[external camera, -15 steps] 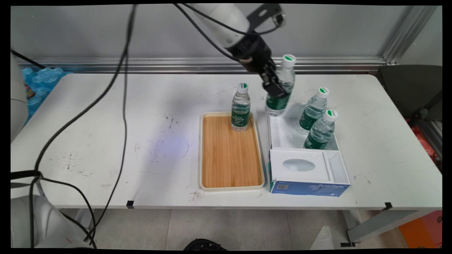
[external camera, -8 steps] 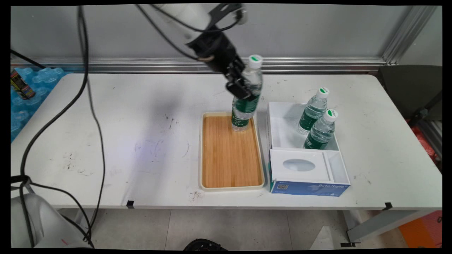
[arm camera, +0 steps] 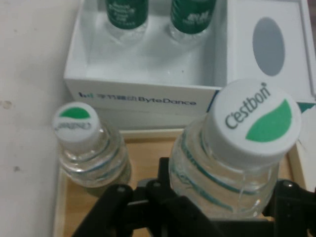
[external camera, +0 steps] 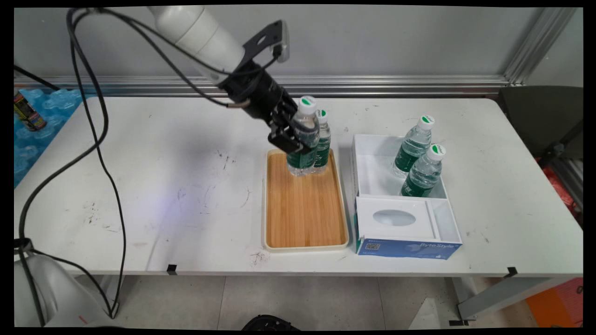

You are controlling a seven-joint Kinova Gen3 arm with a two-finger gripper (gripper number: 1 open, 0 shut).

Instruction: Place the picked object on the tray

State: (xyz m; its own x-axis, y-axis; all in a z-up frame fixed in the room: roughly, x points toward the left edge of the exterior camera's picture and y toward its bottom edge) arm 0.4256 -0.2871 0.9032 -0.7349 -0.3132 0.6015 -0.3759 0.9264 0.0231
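**Gripper holds one of four bottles**

Gripper [external camera: 292, 138] fingers are clamped on one water bottle [external camera: 303, 139] over the wooden tray's [external camera: 302, 209] far end, just beside a second bottle [external camera: 321, 142] standing there. Two more bottles [external camera: 419, 158] stand in the white box [external camera: 372, 174].

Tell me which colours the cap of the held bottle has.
White with a green leaf shape on the cap; it shows best in the hand view.
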